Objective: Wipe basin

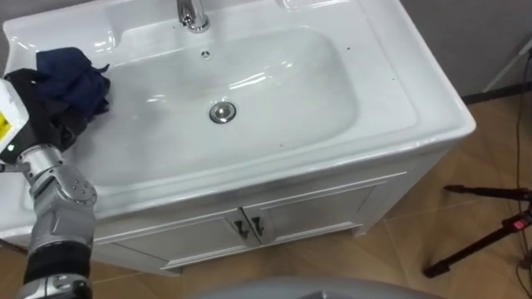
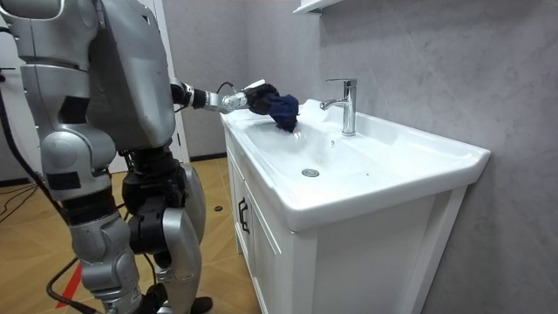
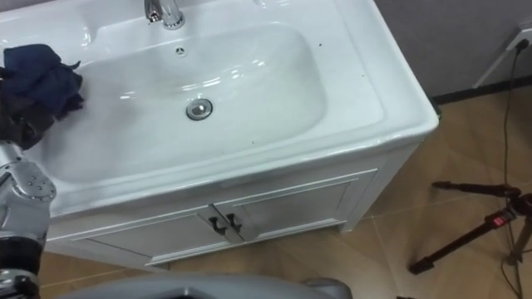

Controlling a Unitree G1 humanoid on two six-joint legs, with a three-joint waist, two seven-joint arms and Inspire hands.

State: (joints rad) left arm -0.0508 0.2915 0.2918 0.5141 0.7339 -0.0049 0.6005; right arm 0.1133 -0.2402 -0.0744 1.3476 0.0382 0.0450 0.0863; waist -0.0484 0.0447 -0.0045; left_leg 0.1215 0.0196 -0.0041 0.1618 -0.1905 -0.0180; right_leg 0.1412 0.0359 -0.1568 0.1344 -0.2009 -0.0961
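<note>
Grasping the blue cloth (image 1: 76, 76), the left hand (image 1: 35, 112) sits at the basin's (image 1: 283, 91) nine o'clock rim; the drain (image 1: 222, 111) lies at the centre.

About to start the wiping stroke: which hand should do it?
Left, probably: the left hand is closed on the dark blue cloth at the left rim of the basin, so it can sweep straight inward.

Open basin (image 1: 274, 91), faucet (image 1: 193, 15) standing at back rim
</note>
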